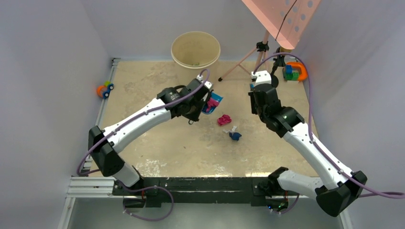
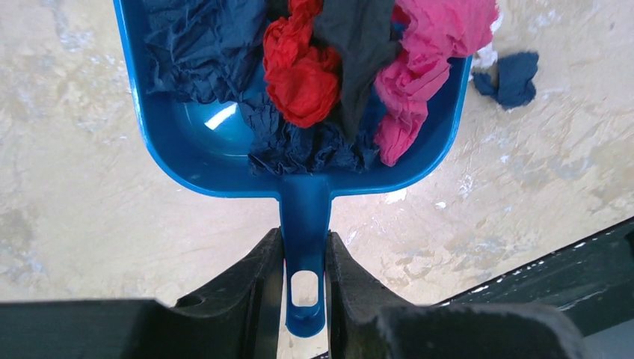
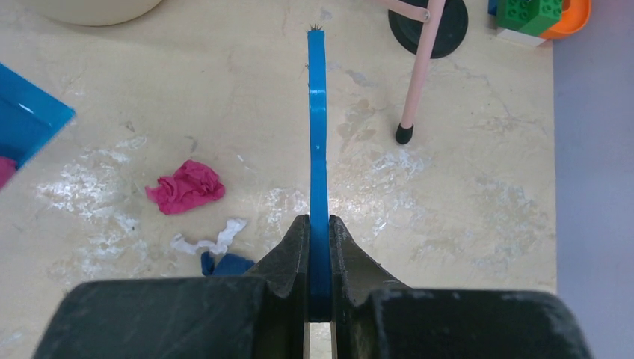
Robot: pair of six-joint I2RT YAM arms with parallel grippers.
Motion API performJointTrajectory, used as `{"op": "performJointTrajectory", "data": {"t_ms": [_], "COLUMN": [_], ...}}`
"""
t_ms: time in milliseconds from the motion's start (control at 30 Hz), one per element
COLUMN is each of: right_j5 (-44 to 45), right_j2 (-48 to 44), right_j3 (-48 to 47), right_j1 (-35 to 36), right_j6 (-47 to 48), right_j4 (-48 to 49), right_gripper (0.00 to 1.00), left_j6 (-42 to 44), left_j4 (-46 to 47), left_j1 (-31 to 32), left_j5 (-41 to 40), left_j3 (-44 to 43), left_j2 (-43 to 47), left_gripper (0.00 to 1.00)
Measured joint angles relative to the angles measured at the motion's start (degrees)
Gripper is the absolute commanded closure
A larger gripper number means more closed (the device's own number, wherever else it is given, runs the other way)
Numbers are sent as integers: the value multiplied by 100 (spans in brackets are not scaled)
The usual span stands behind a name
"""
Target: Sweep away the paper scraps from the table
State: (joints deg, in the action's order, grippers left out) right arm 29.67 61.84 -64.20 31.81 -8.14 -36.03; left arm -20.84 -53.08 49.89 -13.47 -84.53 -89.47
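Left jaws are clamped on the dustpan handle, and the grip looks square. The dustpan is already loaded: red wad plus pink, black and dark blue paper heaped toward the mouth.

Right jaws are shut on a thin blue tool seen edge-on. I take it for the brush.

Paper scraps not yet collected from the tabletop: pink wad, white shred, dark blue wad. They sit clustered mid-table, just near-right of the pan.

My read: a dump into the beige bucket at the far edge is next, then one more sweep.

To do it well:
- Keep the pan level so the load doesn't roll out.
- After the dump, set the lip flat on the tabletop left of the pink wad.
- Bring the brush down right of the blue wad and make one slow stroke left.
- Stay clear of the tripod leg.
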Motion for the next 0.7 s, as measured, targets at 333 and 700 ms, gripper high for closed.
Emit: {"op": "performJointTrajectory", "data": {"t_ms": [333, 700], "right_j5": [-525, -909], "right_j2": [-208, -579], "right_j3": [157, 748], "right_j1": [0, 0], "right_j6": [-177, -361], "right_j4": [59, 177], "right_gripper": [100, 100], "left_j6": [157, 439], "left_j4": [-1631, -2308], "left_j1": [-796, -1506], "left_j5": [509, 1436], "left_j3": [-2695, -5633], "left_j2": [-1012, -2634], "left_gripper": [100, 100]}}
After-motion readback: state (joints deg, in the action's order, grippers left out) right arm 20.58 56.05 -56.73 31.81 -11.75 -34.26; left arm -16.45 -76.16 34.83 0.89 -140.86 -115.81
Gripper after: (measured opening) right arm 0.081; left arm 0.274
